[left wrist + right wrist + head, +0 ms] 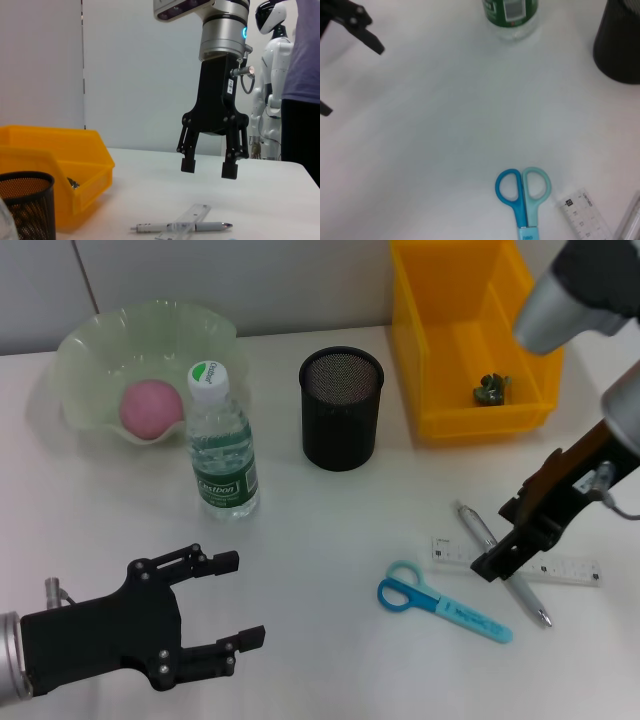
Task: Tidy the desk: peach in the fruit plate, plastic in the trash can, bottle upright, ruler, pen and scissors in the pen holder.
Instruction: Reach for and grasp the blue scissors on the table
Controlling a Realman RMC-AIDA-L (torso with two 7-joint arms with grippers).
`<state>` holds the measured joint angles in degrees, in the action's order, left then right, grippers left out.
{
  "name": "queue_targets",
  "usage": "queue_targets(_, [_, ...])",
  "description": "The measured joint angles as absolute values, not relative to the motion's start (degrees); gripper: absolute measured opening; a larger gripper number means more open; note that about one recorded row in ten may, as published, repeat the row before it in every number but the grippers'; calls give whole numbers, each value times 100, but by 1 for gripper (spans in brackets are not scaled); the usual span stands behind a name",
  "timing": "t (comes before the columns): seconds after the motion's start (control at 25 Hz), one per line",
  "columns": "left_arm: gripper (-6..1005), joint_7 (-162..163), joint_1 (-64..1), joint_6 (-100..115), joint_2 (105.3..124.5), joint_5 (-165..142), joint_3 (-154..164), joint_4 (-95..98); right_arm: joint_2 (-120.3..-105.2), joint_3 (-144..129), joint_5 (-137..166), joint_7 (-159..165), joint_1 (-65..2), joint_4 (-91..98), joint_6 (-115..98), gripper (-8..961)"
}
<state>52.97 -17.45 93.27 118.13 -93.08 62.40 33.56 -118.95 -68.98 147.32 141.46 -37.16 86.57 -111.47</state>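
The pink peach (152, 407) lies in the green fruit plate (95, 345). A water bottle (222, 440) stands upright next to the plate. The black mesh pen holder (342, 408) is mid-table. Crumpled plastic (492, 389) sits in the yellow bin (440, 420). The blue scissors (440, 602), silver pen (478, 527) and clear ruler (565, 569) lie flat at the front right. My right gripper (497, 558) hangs open just above the pen (185, 227) and ruler (192, 215), its fingers (229, 167) apart and empty. My left gripper (243, 598) is open at the front left.
The scissors (524, 197) lie beside the ruler's end (582, 216), handles toward the bottle (510, 12). The pen holder (620, 45) stands behind them. A person and a white robot stand beyond the table's far side in the left wrist view.
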Motion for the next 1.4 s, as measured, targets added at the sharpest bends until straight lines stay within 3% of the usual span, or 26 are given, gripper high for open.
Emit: queue_targets(1.4, [798, 5099, -1795, 9194, 11822, -9307, 6239, 3120, -11938, -8986, 14931, 15413, -3700, 7932, -9949, 841])
